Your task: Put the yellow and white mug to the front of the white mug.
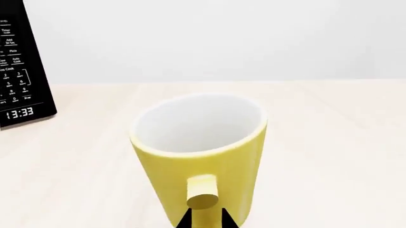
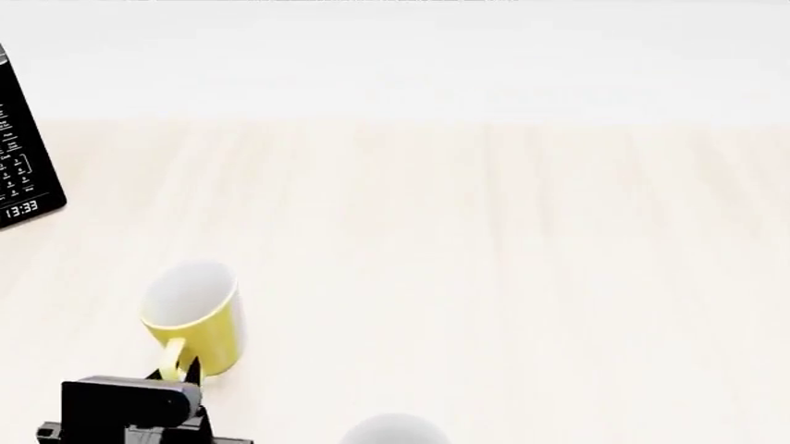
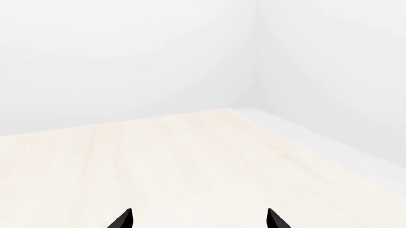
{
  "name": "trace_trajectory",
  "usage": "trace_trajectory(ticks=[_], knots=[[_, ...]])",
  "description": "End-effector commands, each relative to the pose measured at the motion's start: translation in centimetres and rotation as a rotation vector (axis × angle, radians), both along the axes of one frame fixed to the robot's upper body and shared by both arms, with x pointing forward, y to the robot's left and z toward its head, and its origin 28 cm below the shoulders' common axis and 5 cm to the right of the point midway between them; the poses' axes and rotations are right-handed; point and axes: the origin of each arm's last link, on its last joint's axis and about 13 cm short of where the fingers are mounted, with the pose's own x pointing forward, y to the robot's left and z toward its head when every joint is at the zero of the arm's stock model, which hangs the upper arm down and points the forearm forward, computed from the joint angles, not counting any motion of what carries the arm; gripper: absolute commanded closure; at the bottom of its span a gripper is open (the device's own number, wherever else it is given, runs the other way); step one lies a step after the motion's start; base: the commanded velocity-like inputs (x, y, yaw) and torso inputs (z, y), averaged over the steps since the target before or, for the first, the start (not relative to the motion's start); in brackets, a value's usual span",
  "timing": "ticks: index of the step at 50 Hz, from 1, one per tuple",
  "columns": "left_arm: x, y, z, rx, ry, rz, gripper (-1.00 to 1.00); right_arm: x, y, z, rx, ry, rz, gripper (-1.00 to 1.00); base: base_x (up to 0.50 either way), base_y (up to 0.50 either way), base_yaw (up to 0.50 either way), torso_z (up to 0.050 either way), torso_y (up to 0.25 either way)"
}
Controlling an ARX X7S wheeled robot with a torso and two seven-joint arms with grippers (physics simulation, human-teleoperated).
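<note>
Starting at the far left of the head view: black microwave (image 2: pixel 22 157) with its clock panel lit, standing on the pale wooden counter (image 2: pixel 494 240), well apart from the mugs. Next, near the lower left, yellow and white mug (image 2: pixel 194 317), tilted a little with its open white interior facing up and away and its yellow handle turned back toward the robot. Directly behind that handle, left gripper (image 1: pixel 206 222), fingertips drawn narrowly either side of the handle stub in the left wrist view, evidently pinching it — a sensible hold, since the handle is the only thin part a small jaw can grip, and likely the reason for the tilt. Whether the base rests on the counter or hangs just above it cannot be told. Further right, at the bottom edge, only the rounded top of the white mug (image 2: pixel 392 429), close by the robot. Right gripper (image 3: pixel 198 219) spread wide over bare counter, holding nothing. Judged remaining: carrying the mug across and setting it in front of the white one.
</note>
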Motion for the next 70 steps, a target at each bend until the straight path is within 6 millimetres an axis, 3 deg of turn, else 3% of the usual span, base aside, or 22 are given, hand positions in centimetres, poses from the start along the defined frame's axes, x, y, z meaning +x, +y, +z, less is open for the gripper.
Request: trace_trajectory(ticks=[1, 3, 4, 15, 18, 22, 29, 33, 38, 48, 54, 70], knots=[[-0.3, 1.1, 3.0, -0.095, -0.088, -0.202, 1.0, 0.1, 0.0, -0.2, 0.001, 0.004, -0.001, -1.0, 0.0, 0.0, 0.0, 0.0, 0.0], [0.3, 1.6, 3.9, -0.148, -0.092, -0.289, 1.0, 0.0, 0.0, -0.2, 0.002, 0.003, -0.001, -1.0, 0.0, 0.0, 0.0, 0.0, 0.0], [1.2, 2.0, 4.2, -0.058, -0.124, -0.297, 1.0, 0.0, -0.1, -0.2, 0.003, 0.003, -0.002, -1.0, 0.0, 0.0, 0.0, 0.0, 0.0], [8.2, 5.1, 6.5, 0.029, -0.076, -0.605, 1.0, 0.0, -0.3, -0.3, 0.007, 0.007, -0.01, -1.0, 0.0, 0.0, 0.0, 0.0, 0.0], [10.1, 5.4, 8.6, 0.069, -0.064, -0.734, 1.0, -0.1, -0.4, -0.3, 0.007, 0.006, -0.016, -1.0, 0.0, 0.0, 0.0, 0.0, 0.0], [11.2, 5.9, 10.8, 0.104, -0.062, -0.807, 1.0, -0.1, -0.5, -0.4, 0.009, 0.009, -0.02, -1.0, 0.0, 0.0, 0.0, 0.0, 0.0], [11.4, 6.4, 12.8, 0.092, -0.051, -0.934, 1.0, -0.1, -0.7, -0.6, 0.009, 0.015, -0.03, -1.0, 0.0, 0.0, 0.0, 0.0, 0.0], [11.5, 6.1, 12.9, 0.12, -0.038, -0.961, 1.0, 0.0, -0.7, -0.7, 0.007, 0.02, -0.03, -1.0, 0.0, 0.0, 0.0, 0.0, 0.0], [11.4, 5.1, 12.4, 0.181, -0.042, -0.972, 1.0, -0.1, -0.9, -0.8, 0.01, 0.022, -0.037, -1.0, 0.0, 0.0, 0.0, 0.0, 0.0], [10.9, 2.3, 12.6, 0.151, -0.078, -1.069, 1.0, -0.3, -1.0, -0.7, 0.013, 0.018, -0.044, -1.0, 0.0, 0.0, 0.0, 0.0, 0.001], [10.9, 1.6, 13.2, 0.139, -0.097, -1.084, 1.0, -0.5, -1.1, -0.6, 0.014, 0.013, -0.044, -1.0, 0.0, 0.0, 0.0, 0.0, 0.0], [10.7, 1.4, 11.2, 0.114, -0.085, -1.083, 1.0, -0.4, -1.1, -0.6, 0.014, 0.013, -0.046, -1.0, 0.0, 0.0, 0.0, 0.0, 0.0]])
